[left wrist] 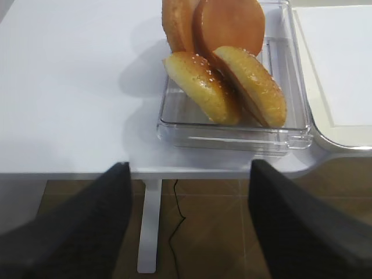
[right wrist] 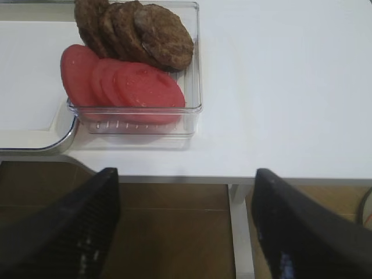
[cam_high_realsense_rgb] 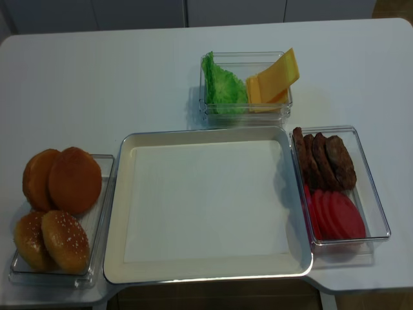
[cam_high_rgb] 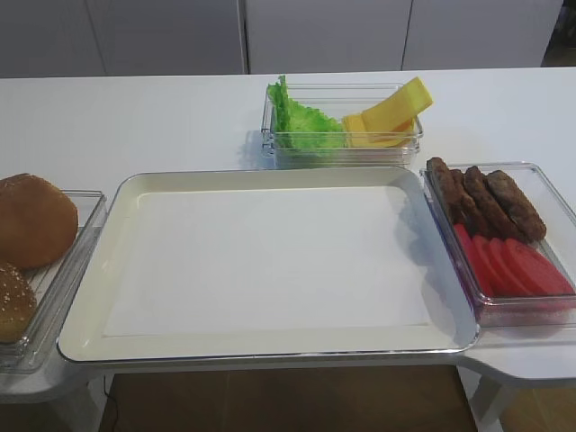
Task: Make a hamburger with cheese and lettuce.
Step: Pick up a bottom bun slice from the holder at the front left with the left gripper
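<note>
Brown buns (cam_high_realsense_rgb: 61,206) four, patties (cam_high_realsense_rgb: 322,161) four

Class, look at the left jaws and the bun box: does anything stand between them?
Nothing visible does. The left gripper hangs open off the table edge, and only bare table lies before the clear box of buns.

Four buns (cam_high_realsense_rgb: 59,206), four patties (cam_high_realsense_rgb: 322,161), four tomato slices (cam_high_realsense_rgb: 335,216), three clear bins (cam_high_realsense_rgb: 245,113), one tray (cam_high_realsense_rgb: 206,274).
</note>
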